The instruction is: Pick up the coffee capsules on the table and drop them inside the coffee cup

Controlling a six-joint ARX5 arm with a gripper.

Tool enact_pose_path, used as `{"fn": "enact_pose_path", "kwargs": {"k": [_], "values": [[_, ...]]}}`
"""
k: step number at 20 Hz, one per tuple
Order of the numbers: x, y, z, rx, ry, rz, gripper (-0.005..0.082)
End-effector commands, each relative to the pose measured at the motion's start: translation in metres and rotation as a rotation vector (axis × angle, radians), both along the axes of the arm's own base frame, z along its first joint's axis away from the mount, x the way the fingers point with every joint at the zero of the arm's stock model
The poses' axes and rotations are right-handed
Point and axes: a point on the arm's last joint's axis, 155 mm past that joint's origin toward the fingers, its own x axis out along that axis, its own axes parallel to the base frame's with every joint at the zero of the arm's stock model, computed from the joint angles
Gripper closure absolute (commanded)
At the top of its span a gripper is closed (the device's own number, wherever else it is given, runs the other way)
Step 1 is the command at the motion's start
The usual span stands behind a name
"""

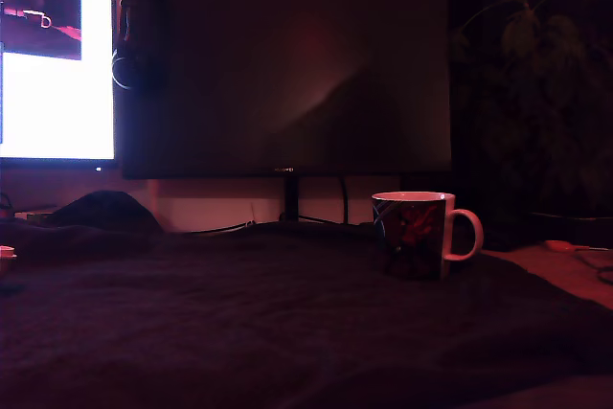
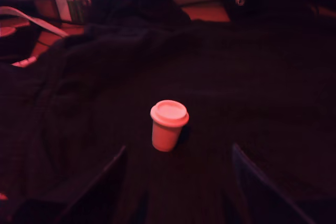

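Under dim red light, a single coffee capsule (image 2: 168, 125) stands upright, rim up, on the dark wrinkled cloth of the table (image 2: 262, 87), ahead of the gripper (image 2: 178, 182), whose fingers (image 2: 102, 182) are partly open and hold nothing. The coffee cup (image 1: 418, 234) sits toward the exterior view's right before a dark monitor (image 1: 297, 74); the capsule appears well apart from it.

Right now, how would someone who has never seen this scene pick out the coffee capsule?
In the wrist view, a dark, wrinkled cloth covers the table. On it, ahead of the gripper and between its two open fingers, stands the coffee capsule. It is the only pale, whitish-pink thing on the cloth, rounded, with a flat rim on top.
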Motion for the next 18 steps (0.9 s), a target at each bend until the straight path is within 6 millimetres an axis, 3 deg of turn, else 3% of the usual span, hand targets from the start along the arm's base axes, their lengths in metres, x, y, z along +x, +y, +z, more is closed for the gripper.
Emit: {"fn": "enact_pose_path", "kwargs": {"k": [1, 18], "values": [[0.001, -0.001, -0.007, 0.006, 0.008, -0.011, 0.0185], [0.033, 0.007, -0.032, 0.029, 0.021, 0.009, 0.0185]]}}
